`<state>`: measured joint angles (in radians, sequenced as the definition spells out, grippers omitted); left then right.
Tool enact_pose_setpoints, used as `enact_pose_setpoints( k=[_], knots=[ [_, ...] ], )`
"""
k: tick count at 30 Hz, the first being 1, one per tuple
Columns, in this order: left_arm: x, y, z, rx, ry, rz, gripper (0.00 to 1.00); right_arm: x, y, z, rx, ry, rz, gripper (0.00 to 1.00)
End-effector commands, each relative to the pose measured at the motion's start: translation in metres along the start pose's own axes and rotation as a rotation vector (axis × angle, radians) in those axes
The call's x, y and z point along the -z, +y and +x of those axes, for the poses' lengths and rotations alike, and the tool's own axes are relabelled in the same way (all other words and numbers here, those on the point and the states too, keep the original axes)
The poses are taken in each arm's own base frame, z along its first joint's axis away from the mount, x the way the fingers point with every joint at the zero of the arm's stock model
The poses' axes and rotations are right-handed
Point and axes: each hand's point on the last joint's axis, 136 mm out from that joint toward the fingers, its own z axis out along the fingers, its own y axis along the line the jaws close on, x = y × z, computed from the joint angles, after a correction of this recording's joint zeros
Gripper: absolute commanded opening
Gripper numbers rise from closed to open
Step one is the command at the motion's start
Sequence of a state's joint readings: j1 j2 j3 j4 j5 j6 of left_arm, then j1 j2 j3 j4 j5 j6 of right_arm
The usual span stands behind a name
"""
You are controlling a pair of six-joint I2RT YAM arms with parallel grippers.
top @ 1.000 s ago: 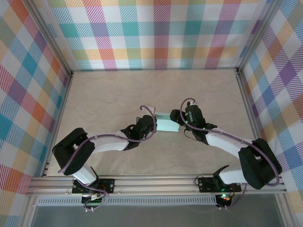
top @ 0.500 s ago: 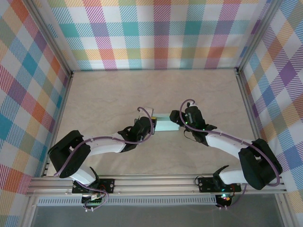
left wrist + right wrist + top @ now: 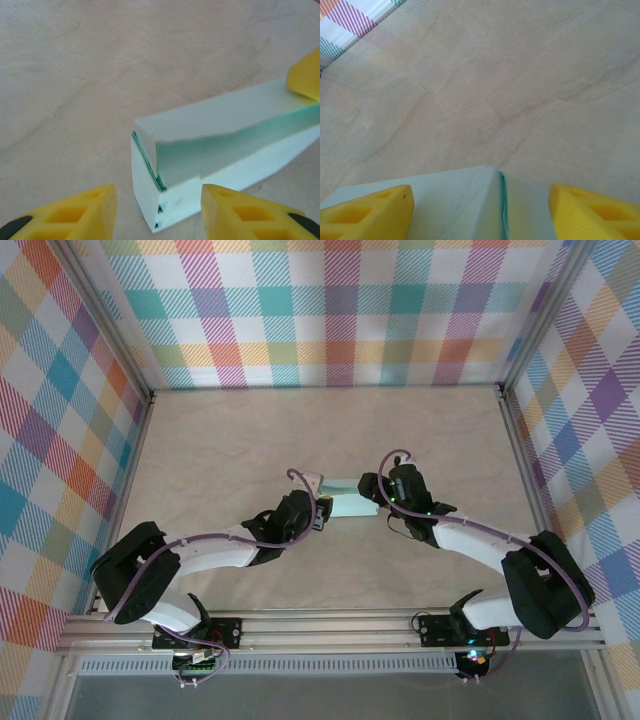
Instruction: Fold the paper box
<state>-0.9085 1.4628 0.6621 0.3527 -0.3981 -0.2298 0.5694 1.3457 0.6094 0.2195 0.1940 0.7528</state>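
The paper box (image 3: 350, 503) lies at the middle of the bench (image 3: 230, 440), between your two hands. It is already formed into a small rectangular body.

Your left hand (image 3: 157, 196) is at the box's left end with its fingers apart, holding nothing. The end of the box sits just beyond the tips. The left wrist view shows this end is not shut: the top panel rides up, leaving a gap that shows the darker mint inside.

Your right hand (image 3: 481, 200) is at the opposite end, with its fingers apart and astride the box. One finger (image 3: 306, 79) touches the top face. Whether that hand squeezes the box or merely steadies it, I cannot tell.

You appear to be closing the left end, late in the fold. For the next move, keep the right hand as the brace and press the raised panel down and inward with the left. Press gently, because the thin card will buckle, and a sideways push could slide the box out from under the right finger.
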Motion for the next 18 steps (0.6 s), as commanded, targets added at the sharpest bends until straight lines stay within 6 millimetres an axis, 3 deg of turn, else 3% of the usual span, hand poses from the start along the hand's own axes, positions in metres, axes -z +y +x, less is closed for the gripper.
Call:
enact_pose_setpoints(
  k=[1, 3, 5, 7, 10, 12, 18],
  knots=[
    [0.014, -0.01, -0.004, -0.016, -0.011, 0.076, 0.51, -0.004, -0.028, 0.026, 0.018, 0.085, 0.11, 0.71],
    [0.019, -0.009, -0.008, -0.004, -0.031, 0.093, 0.56, -0.004, -0.028, 0.025, 0.016, 0.083, 0.111, 0.71],
    [0.026, -0.007, -0.017, 0.037, -0.051, 0.105, 0.72, -0.004, -0.027, 0.025, 0.02, 0.086, 0.108, 0.71],
    [0.03, -0.007, -0.026, 0.078, -0.052, 0.129, 0.76, -0.004, -0.026, 0.027, 0.021, 0.092, 0.1, 0.71],
    [0.032, -0.007, -0.039, 0.156, -0.046, 0.153, 0.94, -0.004, -0.025, 0.027, 0.022, 0.093, 0.093, 0.71],
    [0.032, -0.007, -0.046, 0.216, -0.051, 0.164, 1.0, -0.004, -0.025, 0.027, 0.025, 0.094, 0.093, 0.71],
    [0.021, 0.017, -0.053, 0.492, -0.002, 0.113, 1.0, -0.002, -0.024, 0.027, 0.034, 0.092, 0.083, 0.71]
  ],
)
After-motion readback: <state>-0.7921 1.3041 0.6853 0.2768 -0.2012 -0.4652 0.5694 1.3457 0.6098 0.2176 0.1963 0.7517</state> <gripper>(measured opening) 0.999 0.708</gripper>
